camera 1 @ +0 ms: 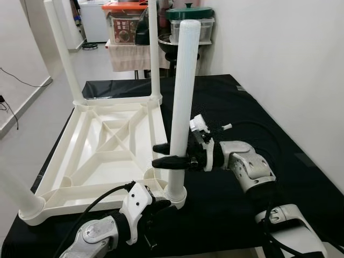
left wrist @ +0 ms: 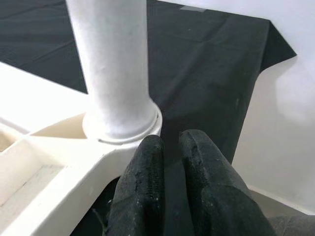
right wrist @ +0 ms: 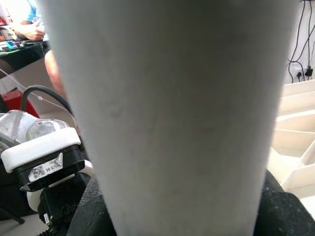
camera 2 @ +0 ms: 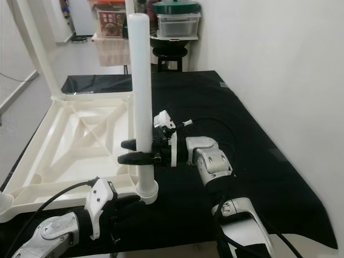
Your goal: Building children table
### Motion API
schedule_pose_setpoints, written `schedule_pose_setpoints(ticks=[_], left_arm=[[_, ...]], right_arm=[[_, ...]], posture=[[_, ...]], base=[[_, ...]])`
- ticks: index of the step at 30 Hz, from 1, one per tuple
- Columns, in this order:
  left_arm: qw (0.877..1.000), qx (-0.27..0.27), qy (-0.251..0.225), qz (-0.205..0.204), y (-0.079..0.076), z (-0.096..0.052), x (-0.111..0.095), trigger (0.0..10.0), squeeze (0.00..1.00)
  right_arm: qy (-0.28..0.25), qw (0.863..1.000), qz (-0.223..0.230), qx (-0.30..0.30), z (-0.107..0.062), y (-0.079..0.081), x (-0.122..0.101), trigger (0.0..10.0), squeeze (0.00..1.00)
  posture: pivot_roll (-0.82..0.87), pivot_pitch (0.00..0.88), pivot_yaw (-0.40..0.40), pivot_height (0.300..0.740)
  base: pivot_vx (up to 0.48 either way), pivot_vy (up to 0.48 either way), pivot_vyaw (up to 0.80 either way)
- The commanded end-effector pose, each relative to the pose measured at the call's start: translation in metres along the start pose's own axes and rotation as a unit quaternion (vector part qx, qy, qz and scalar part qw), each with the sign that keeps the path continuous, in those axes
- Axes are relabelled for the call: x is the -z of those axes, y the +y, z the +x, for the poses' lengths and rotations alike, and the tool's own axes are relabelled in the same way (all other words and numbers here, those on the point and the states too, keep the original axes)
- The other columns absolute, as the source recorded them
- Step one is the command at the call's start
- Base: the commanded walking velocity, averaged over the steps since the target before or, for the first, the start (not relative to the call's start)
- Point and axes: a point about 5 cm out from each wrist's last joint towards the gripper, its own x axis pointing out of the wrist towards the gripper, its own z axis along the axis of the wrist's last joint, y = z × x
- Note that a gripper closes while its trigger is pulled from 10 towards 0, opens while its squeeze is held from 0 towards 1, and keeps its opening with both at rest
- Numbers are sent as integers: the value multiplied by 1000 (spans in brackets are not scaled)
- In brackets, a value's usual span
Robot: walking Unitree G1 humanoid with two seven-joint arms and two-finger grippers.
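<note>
Fingers of the right gripper (camera 1: 171, 155) are clamping the white table leg (camera 1: 181, 97) from both sides, a little above its foot, one black finger (camera 1: 171, 162) crossing in front of the leg and the other showing just above it. The leg is standing upright in the near right corner socket (camera 1: 176, 194) of the upside-down white table top (camera 1: 110, 148), and the right arm is reaching in from the right across the black cloth (camera 1: 258, 123). In the right wrist view the leg is sitting right between the fingers, pressing close to the camera.

Down at the same corner, the left gripper (left wrist: 170, 162) is resting with its two fingers slightly apart, holding nothing, its tips lying just beside the socket and the base of the leg, on the near side. The left arm is coming in low from the robot's left along the near edge of the table top.

The table top is lying flat on the cloth, ribbed underside facing up. Three more legs are standing in its other corners: one at the near left (camera 1: 16, 188), one at the far left (camera 1: 62, 51) and one at the far right (camera 1: 154, 51). Beyond the cloth, storage boxes (camera 1: 126, 21) and a green-lidded container (camera 1: 189, 21) are sitting on a stand and a black stool behind.
</note>
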Motion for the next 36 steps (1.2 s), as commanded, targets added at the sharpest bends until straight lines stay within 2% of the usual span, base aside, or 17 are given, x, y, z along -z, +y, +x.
schedule_pose_setpoints(ticks=[1,9,10,11,13,15,20,21,23,24,25,26,29,32,34,35,36], left_arm=[[1000,2,7,-2,-3,1,3,10000,0],[1000,2,7,-5,-3,-2,4,10000,0],[1000,0,8,-7,-3,-4,5,10000,0],[1000,-1,9,-8,-2,-6,5,10000,0],[1000,-1,9,-9,-1,-7,5,10000,0],[1000,-1,10,-9,-1,-8,5,10000,0],[1000,2,8,-9,-1,-4,5,10000,0],[1000,-1,8,-10,0,-5,5,10000,0],[1000,-2,9,-10,0,-6,5,10000,0],[1000,-3,10,-9,1,-6,5,10000,0],[1000,-4,10,-9,1,-6,5,10000,0],[1000,-3,9,-7,1,-5,4,10000,0],[1000,-2,9,-7,1,-5,4,10000,0],[1000,0,8,-7,-1,-3,4,10000,0],[1000,0,7,-7,-1,-3,4,10000,0],[1000,0,7,-7,-1,-2,4,10000,0],[1000,0,6,-7,-1,-2,4,10000,0]], right_arm=[[-4,1000,19,6,-8,3,10,0,0],[4,994,8,105,-16,6,25,0,0],[-49,928,39,369,-9,-10,34,0,0],[-38,897,90,431,14,10,63,0,0],[-30,878,125,461,28,26,78,0,0],[-24,874,143,463,37,39,85,0,0],[13,902,94,422,35,29,82,0,0],[12,897,92,432,38,31,81,6157,0],[13,893,90,441,39,31,79,6157,0],[3,894,90,439,40,30,77,10000,0],[-4,893,90,442,41,31,74,10000,0],[-14,902,91,422,43,32,70,10000,1000],[-21,908,91,409,45,33,67,10000,1000],[-63,964,57,251,47,35,39,10000,1000],[-66,973,44,218,45,34,33,10000,1000],[-58,983,23,175,42,31,28,10000,0],[-49,989,8,141,39,30,25,10000,0]], posture=[[81,0,-46,740],[73,0,-54,740],[68,0,-63,740],[58,0,-39,740],[58,0,-39,740],[58,0,-39,740],[54,0,-42,740],[59,0,-40,740],[59,0,-40,740],[55,0,-35,740],[57,0,-38,740],[54,0,-37,740],[54,0,-37,740],[57,0,-37,740],[57,0,-37,740],[61,0,-39,740],[61,0,-39,740]], base=[[0,0,0],[0,0,0],[0,0,0],[0,0,0],[0,0,0],[0,0,0],[0,0,0],[0,0,0],[0,0,0],[0,0,0],[0,0,0],[0,0,0],[0,0,0],[0,0,0],[0,0,0],[0,0,0],[0,0,0]])
